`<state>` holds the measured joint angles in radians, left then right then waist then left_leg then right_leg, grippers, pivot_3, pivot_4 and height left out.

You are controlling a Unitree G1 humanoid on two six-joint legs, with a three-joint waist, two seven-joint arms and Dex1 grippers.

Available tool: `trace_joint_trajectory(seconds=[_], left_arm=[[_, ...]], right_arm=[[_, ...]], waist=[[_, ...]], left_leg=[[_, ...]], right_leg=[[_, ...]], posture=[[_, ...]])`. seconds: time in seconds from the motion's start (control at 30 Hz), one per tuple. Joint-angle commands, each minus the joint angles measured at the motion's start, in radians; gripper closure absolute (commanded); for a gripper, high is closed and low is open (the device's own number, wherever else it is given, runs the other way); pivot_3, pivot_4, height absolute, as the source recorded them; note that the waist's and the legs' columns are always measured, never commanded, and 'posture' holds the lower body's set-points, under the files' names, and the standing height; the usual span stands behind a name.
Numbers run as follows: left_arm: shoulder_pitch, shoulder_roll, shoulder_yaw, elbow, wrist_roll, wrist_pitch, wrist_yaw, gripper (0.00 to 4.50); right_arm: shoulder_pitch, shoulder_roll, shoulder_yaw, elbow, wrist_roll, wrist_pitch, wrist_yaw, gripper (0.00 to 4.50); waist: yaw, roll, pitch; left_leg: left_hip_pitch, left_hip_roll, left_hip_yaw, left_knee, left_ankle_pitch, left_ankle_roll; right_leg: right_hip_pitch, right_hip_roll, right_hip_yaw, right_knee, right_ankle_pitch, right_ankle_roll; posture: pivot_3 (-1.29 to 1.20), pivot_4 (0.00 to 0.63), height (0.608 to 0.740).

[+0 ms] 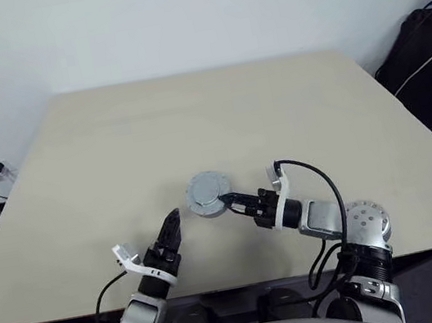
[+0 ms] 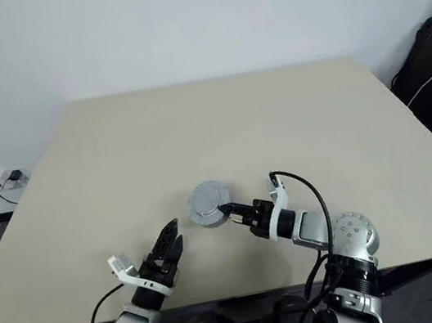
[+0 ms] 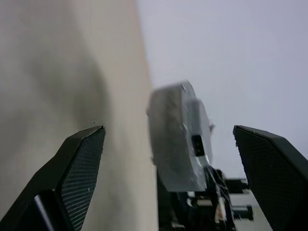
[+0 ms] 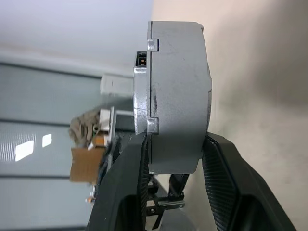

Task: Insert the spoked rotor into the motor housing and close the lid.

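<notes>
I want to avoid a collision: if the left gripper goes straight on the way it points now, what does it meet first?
Probably the grey motor housing, closed and held up by the right gripper. The left gripper is open and points at it; depth is uncertain.

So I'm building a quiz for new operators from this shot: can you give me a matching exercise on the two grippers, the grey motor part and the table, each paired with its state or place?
Things:
1. left gripper
2. right gripper
3. motor housing
4. table

States or places:
A. pale beige surface under everything
B. fingers spread wide, holding nothing
C. grey round puck with the lid on, pinched by its edge
D. fingers closed on the puck's rim

Pairs: 1-B, 2-D, 3-C, 4-A
</notes>
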<state>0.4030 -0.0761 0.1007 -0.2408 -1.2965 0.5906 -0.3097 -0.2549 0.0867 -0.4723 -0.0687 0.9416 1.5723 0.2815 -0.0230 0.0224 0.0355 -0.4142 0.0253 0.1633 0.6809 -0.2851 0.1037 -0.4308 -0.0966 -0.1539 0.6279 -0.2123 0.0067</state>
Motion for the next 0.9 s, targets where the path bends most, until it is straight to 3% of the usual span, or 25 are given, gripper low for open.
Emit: trace_joint_trajectory(seconds=[0.03,0.8,0.9], left_arm=[[-0.044,-0.079,-0.044,-0.022,-0.038,0.002,-0.043,0.0],[-0.085,-0.047,-0.097,0.031,-0.079,0.043,-0.064,0.0],[-0.078,-0.048,-0.093,0.027,-0.08,0.037,-0.062,0.85]], right_arm=[[-0.038,0.009,0.026,-0.062,0.061,0.038,0.012,3.19],[0.02,-0.087,0.132,-0.062,0.322,0.042,-0.071,3.19],[0.023,-0.091,0.128,-0.055,0.322,0.041,-0.08,3.19]], waist=[[0.0,0.0,0.0],[-0.001,0.0,0.0],[0.0,0.0,0.0]], left_leg=[[0.0,0.0,0.0,0.0,0.0,0.0],[0.001,0.0,0.001,0.001,0.0,0.0],[0.0,0.0,0.001,0.001,0.0,0.0]], right_leg=[[0.0,0.0,0.0,0.0,0.0,0.0],[0.001,0.001,0.001,0.0,0.001,0.001],[0.001,0.001,0.002,0.0,0.001,0.001]], posture=[[0.0,0.0,0.74],[0.0,0.0,0.74],[0.0,0.0,0.74]])
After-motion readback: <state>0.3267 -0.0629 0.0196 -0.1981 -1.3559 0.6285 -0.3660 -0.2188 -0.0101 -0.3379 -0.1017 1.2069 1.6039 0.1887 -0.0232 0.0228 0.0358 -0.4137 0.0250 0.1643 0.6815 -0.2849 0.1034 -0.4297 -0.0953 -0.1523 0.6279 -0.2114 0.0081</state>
